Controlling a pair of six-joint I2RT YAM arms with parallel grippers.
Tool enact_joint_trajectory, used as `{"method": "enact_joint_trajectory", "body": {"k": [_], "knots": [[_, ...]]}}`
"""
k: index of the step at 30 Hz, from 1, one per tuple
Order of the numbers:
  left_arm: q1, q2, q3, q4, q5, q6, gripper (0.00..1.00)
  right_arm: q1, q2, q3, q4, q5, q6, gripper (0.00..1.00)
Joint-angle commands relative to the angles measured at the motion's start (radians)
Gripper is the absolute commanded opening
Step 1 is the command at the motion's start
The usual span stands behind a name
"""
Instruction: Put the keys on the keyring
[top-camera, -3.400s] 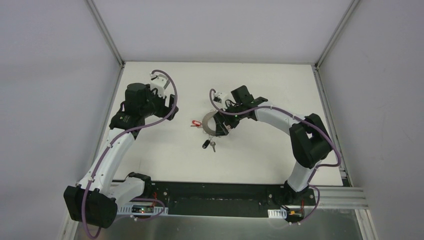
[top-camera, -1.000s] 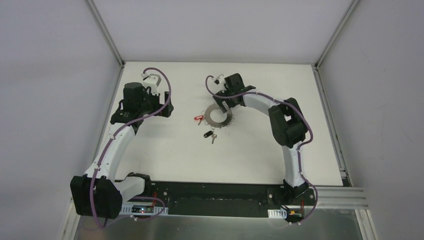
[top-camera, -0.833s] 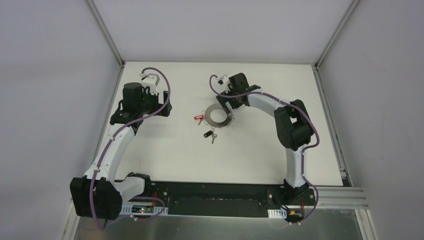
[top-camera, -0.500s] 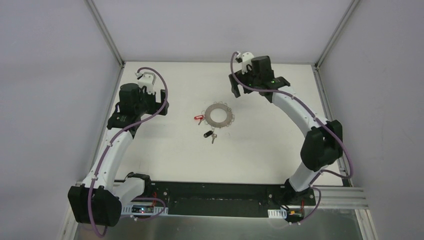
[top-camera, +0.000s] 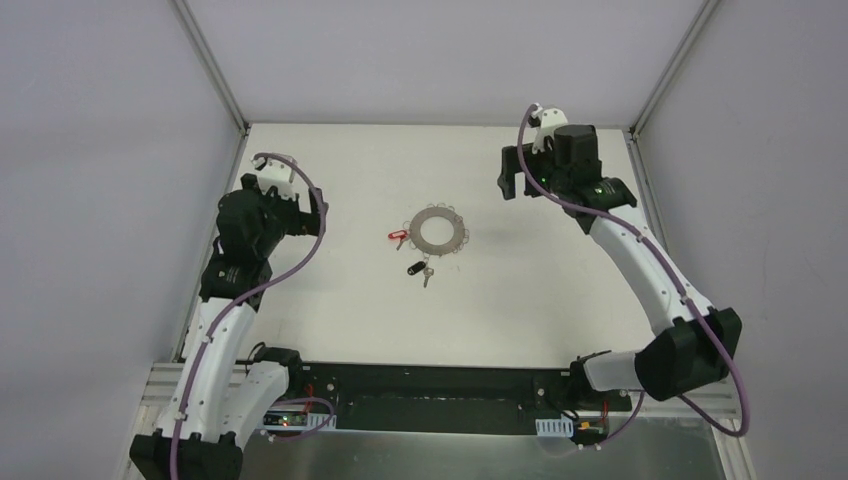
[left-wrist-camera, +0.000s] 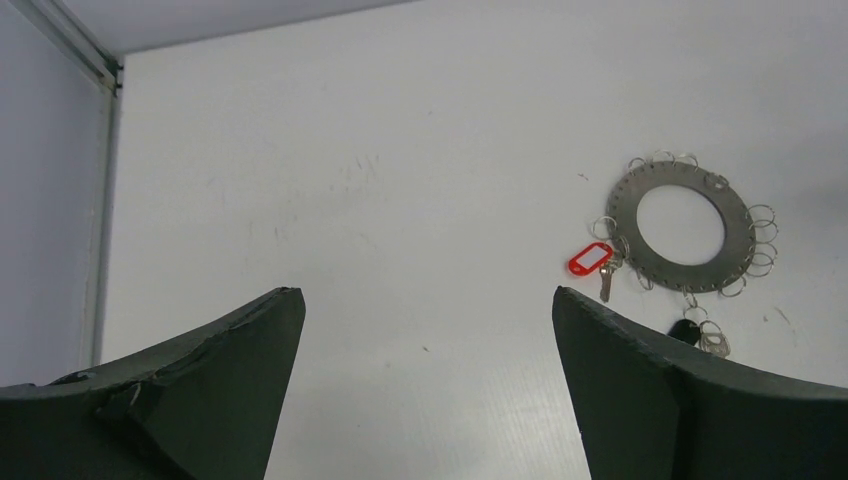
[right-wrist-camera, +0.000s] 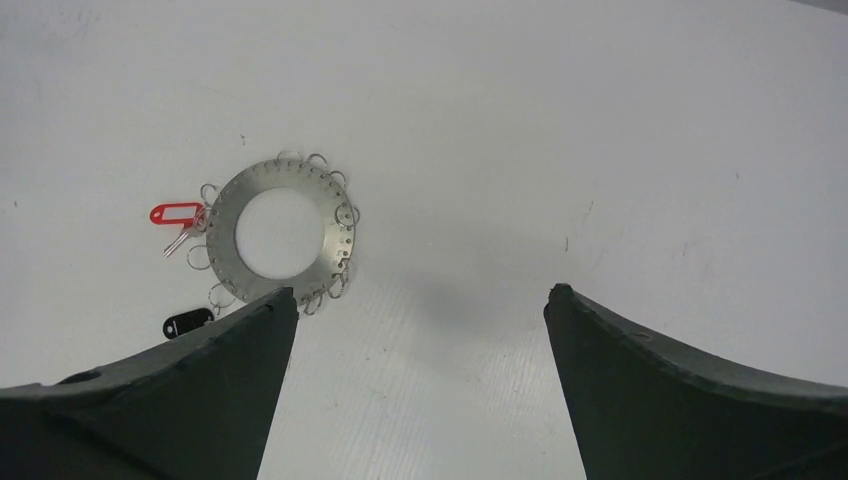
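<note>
The wide grey keyring (top-camera: 457, 231), rimmed with small wire loops, lies flat. A red-tagged key (top-camera: 398, 237) sits at its 9 o'clock; a black-tagged silver key (top-camera: 427, 276) lies at 7 o'clock.

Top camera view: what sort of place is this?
Probably a robot test booth: a white table boxed in by plain grey walls, two robot arms bolted at its edge, just a keyring and keys laid out.

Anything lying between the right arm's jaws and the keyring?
No, only bare white table separates the right jaws from the keyring; the right wrist view shows it.
</note>
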Motion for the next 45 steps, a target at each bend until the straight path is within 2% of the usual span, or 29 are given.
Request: {"method": "enact_joint_trajectory", "body": {"k": [1, 6, 9, 21, 34, 45], "knots": [[0.008, -0.096, 0.047, -0.056, -0.007, 0.062, 0.99, -0.004, -0.158, -0.082, -0.039, 0.009, 0.021, 0.98], [0.008, -0.098, 0.171, -0.220, -0.032, 0.067, 0.99, -0.005, -0.272, -0.163, -0.055, 0.002, 0.037, 0.98], [0.007, -0.104, 0.189, -0.248, -0.014, 0.055, 0.99, -0.005, -0.337, -0.200, -0.039, 0.012, 0.057, 0.98], [0.007, -0.127, 0.044, -0.019, 0.111, -0.034, 0.99, -0.054, -0.452, -0.325, 0.108, -0.045, 0.147, 0.98], [0.009, -0.154, -0.017, -0.090, 0.163, -0.053, 0.99, -0.090, -0.515, -0.525, 0.316, -0.063, 0.162, 0.98], [0.056, -0.177, -0.053, -0.068, 0.154, -0.067, 0.99, -0.105, -0.594, -0.572, 0.306, -0.072, 0.102, 0.98]]}}
